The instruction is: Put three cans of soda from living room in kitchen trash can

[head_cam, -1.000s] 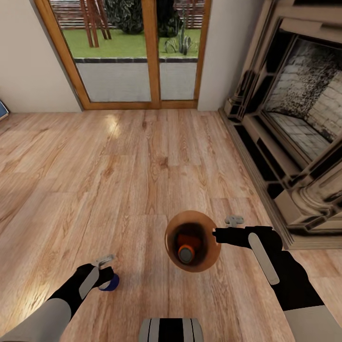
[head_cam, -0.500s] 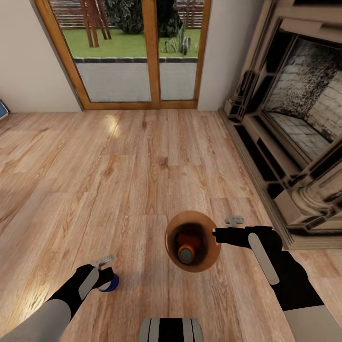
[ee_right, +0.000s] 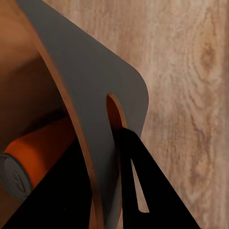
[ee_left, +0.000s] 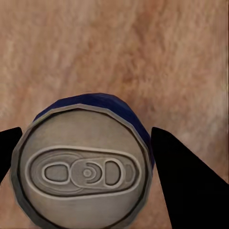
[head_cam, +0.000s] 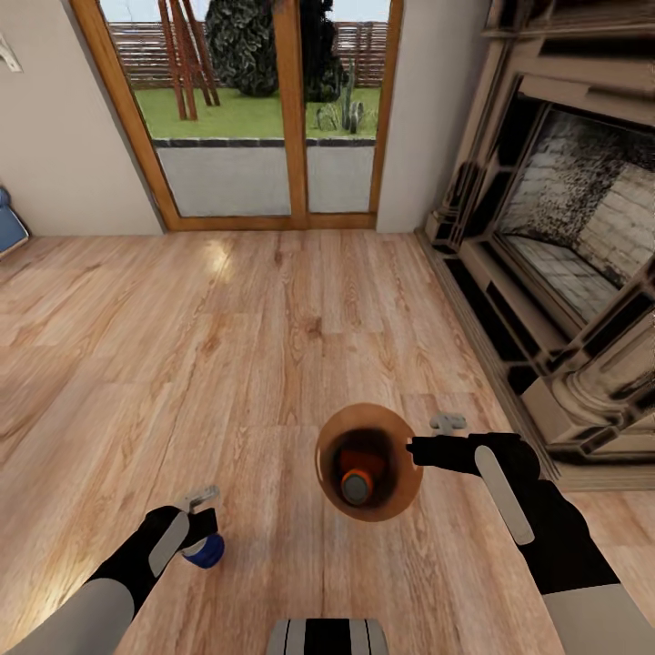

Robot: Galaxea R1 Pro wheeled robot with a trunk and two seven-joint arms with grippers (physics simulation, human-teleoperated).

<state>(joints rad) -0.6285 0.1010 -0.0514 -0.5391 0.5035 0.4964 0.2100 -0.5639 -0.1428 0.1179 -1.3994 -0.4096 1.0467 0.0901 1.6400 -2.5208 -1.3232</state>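
My right gripper [head_cam: 414, 448] is shut on the rim of the tash can [head_cam: 326, 435], a round bin with a tan-brown inside, carried above the wood floor. An orange can of soda [head_cam: 357, 482] lies inside it. In the right wrist view the bin's grey wall [ee_right: 90, 81] is pinched between the dark fingers [ee_right: 129, 181], with the orange can [ee_right: 38, 148] behind it. My left gripper [head_cam: 200, 535] is shut on the dark blue can of soda [head_cam: 207, 551]. The left wrist view shows that can's pale top [ee_left: 83, 167] between both fingers. A second orange can is out of view.
A brick fireplace [head_cam: 564, 246] with a stepped stone hearth runs along the right. Wood-framed glass doors [head_cam: 273, 118] stand at the far wall, a garden behind them. A blue object [head_cam: 9, 227] peeks in at the left edge. Wood floor [head_cam: 227, 346] stretches ahead.
The head view has tilted up a little, showing more of the doors and the garden. Both arms, the bin and the cans hold the same pose.
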